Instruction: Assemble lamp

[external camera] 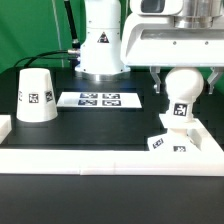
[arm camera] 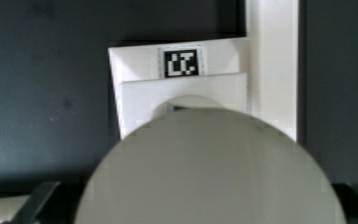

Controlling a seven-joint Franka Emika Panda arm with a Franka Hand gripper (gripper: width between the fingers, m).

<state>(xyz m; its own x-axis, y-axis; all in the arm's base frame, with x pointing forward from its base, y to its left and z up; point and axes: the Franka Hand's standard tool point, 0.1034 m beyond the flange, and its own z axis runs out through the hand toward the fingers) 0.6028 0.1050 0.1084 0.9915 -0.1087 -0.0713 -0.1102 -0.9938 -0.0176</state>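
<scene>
Between the 2 fingers (external camera: 157, 80), the lamp's bulb (external camera: 184, 82): upright, round ball uppermost, 1 dark finger at each side of the ball. The fingers clamped on it. Below the ball, the bulb's tagged neck, pointing down at the base (external camera: 171, 138). Base on the table (external camera: 100, 125) at the exterior view's right, upright, 2 tags facing the camera, just beside the white rail (external camera: 90, 158) edging the table. Impossible to tell whether neck and base touching or slightly apart.

From the wrist view, the bulb (arm camera: 202, 170) large and pale, close under the camera, covering part of the base (arm camera: 167, 90); 1 tag of the base in plain sight past the ball, and the rail (arm camera: 275, 60) running alongside the base.

Well apart, at the exterior view's left, the shade (external camera: 37, 97): standing on the table, narrow end up, tags on its side. Between shade and bulb, flat on the table, the marker board (external camera: 100, 99), in front of the robot's white body (external camera: 102, 45).
</scene>
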